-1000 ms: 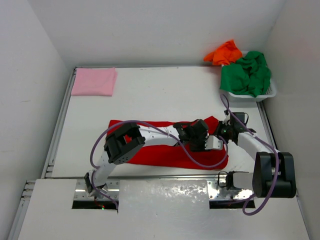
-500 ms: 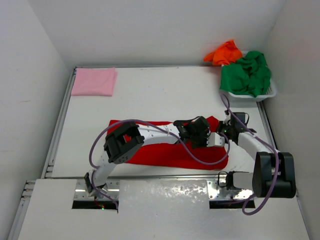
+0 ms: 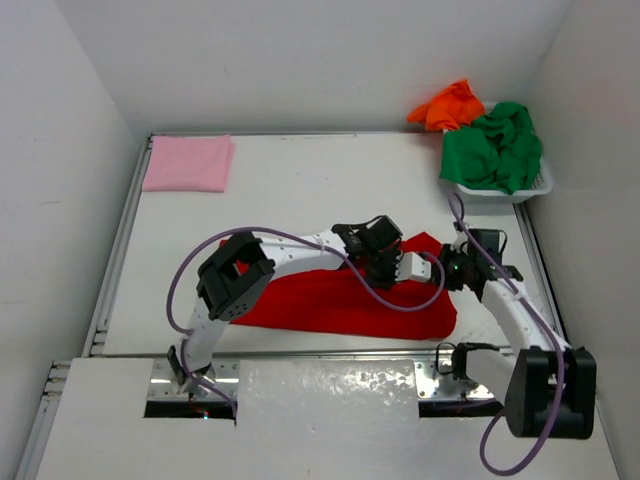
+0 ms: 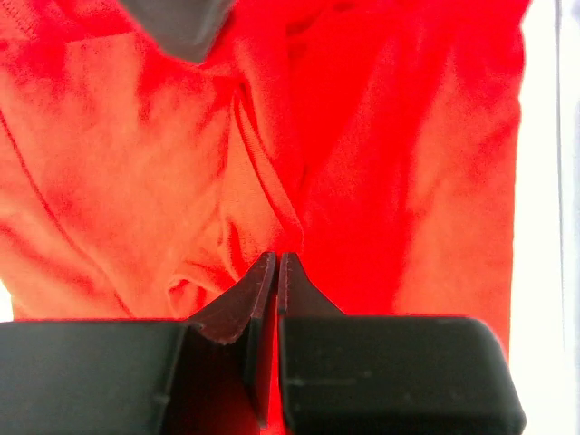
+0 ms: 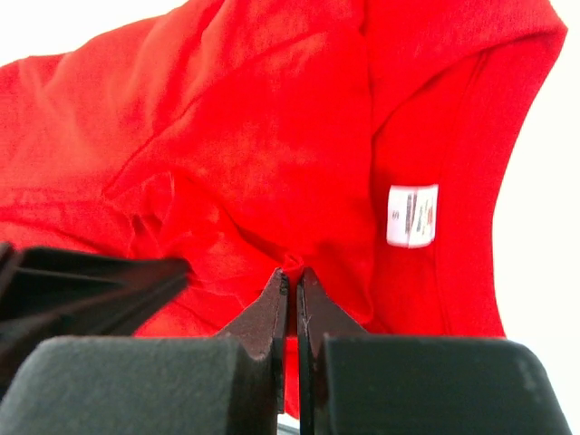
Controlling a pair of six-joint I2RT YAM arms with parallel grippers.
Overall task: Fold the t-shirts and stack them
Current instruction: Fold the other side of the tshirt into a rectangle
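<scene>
The bright red t-shirt (image 3: 330, 300) lies rumpled across the near middle of the table. My left gripper (image 3: 385, 262) is shut on a pinch of its cloth (image 4: 272, 181), its fingertips (image 4: 276, 258) pressed together. Just to its right, my right gripper (image 3: 432, 270) is shut on a small fold of the same shirt (image 5: 272, 163), beside the collar with its white label (image 5: 412, 215). The light pink t-shirt (image 3: 188, 163) lies folded at the far left corner. The green t-shirt (image 3: 495, 148) fills the basket, and the orange one (image 3: 448, 105) hangs over its far side.
The white mesh basket (image 3: 500, 192) stands at the far right corner against the wall. White walls close in the table on the left, back and right. Purple cables loop from both arms, the left one over the red shirt. Metal base plates (image 3: 330, 385) line the near edge.
My left gripper has shut on the red shirt. It has moved slightly left and away from the near edge. The right arm's elbow has swung nearer.
</scene>
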